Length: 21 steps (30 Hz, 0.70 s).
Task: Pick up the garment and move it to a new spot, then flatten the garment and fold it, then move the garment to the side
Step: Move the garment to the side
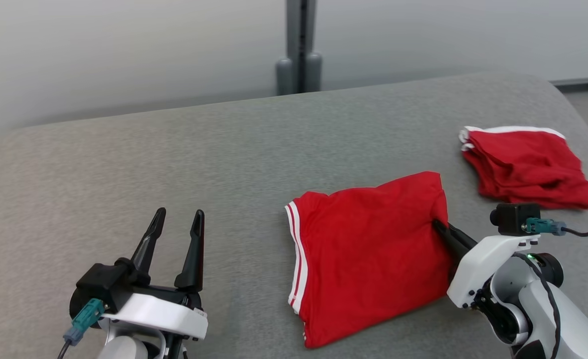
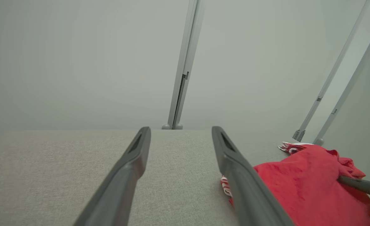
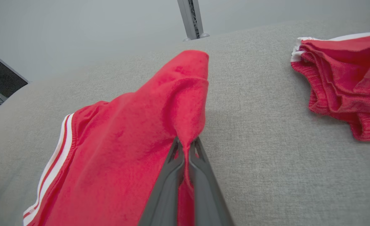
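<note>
The right gripper is pinched tight on the 3 o'clock edge of the red garment, which lies on the grey table at 4 o'clock, and the left gripper sits wide open and empty at 8 o'clock.

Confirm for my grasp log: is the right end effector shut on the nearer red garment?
Shut: the right end effector pinches a raised fold of the nearer red garment, jaws closed.

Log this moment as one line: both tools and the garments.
right tool: shut on right edge of folded red white-striped cloth garment | left tool: open, empty | second red bunched garment: far right, apart
</note>
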### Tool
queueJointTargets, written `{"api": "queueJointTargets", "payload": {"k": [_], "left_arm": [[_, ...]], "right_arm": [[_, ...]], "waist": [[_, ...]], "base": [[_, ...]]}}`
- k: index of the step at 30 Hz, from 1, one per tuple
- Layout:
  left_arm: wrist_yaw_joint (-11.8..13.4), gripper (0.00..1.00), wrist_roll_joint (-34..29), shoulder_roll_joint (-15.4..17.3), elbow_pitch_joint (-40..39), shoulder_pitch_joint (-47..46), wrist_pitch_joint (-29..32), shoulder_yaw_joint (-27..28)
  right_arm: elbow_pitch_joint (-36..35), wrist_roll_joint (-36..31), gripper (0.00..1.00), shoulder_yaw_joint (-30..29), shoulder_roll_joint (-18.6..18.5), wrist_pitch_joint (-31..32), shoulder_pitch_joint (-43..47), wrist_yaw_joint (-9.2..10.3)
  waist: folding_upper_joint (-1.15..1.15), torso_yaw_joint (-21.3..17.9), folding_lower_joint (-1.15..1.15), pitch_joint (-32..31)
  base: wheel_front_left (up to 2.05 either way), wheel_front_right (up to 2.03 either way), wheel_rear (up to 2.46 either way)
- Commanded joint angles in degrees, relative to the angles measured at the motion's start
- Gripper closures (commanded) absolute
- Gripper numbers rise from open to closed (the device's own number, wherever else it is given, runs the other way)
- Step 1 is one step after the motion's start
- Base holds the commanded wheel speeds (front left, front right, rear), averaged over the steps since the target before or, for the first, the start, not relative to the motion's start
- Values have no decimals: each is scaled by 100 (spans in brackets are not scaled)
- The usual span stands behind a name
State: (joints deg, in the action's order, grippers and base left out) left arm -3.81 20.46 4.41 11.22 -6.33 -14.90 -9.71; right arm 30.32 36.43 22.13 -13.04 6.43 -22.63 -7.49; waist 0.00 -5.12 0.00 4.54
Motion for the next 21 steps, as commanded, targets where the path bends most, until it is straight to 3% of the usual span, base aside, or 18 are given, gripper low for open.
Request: {"api": "queueJointTargets", "payload": {"k": [1,10,21], "left_arm": [[-29,0,-40,22,18,-132,-15,-9],[-57,0,-54,78,104,-292,-26,-11],[-107,0,-122,186,108,-549,3,-102]], "right_arm": [[-51,-2,100,-17,-11,-59,-37,-1],[-339,100,100,280,-60,-295,-397,-1],[-101,668,100,568,-756,-535,-1606,-1]], "waist": [[0,-414,0,131],[0,-989,0,349],[0,-965,0,840]], "base": [[0,0,0],[0,0,0],[0,0,0]]}}
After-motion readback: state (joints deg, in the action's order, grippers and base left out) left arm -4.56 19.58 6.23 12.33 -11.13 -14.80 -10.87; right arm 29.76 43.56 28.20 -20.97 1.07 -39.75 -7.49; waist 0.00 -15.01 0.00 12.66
